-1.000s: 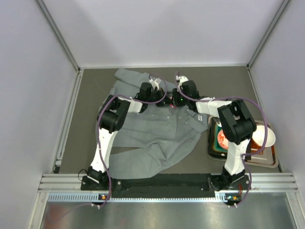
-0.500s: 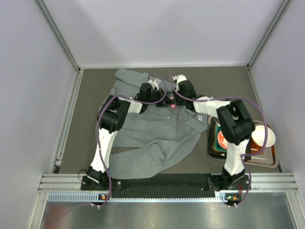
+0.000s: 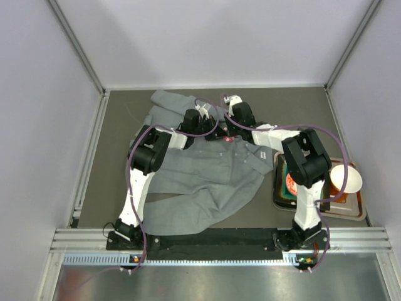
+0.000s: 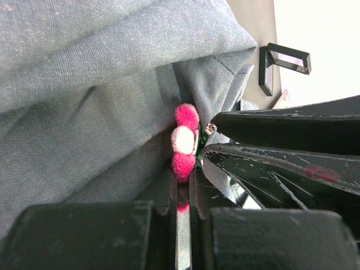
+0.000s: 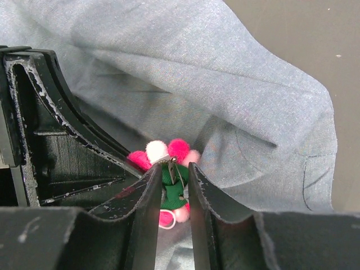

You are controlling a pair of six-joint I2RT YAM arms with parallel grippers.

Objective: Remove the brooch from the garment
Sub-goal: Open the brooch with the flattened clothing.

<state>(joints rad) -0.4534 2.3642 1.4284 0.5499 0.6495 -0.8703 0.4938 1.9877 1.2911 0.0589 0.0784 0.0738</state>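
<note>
Two grippers meet on the brooch (image 4: 184, 140), which sits pinned in a fold of the garment (image 3: 200, 175) near the collar, at the far middle of the desk (image 3: 294, 106). Left gripper (image 4: 183, 183) is clenched to a thin slit, with a pink petal caught between its fingers. Right gripper (image 5: 173, 169) is at the green backing from the opposite side, its jaws part open around the pin and clasp; how firm any hold is cannot be told. Handling, as judged: the brooch is light and small, with soft fuzzy petals that would crush or slip under pressure, whereas the green backing and metal pin are the stiffer parts and the sounder place to take hold. The garment is limp and will lift with any pull unless held down beside the pin. Orientation: the brooch stands on edge, its petals stacked in an upright line in the left wrist view, face toward the cloth, backing and clasp toward the right gripper. The disc has no marked long axis; the pin appears to run lengthwise between the right jaws.
</note>
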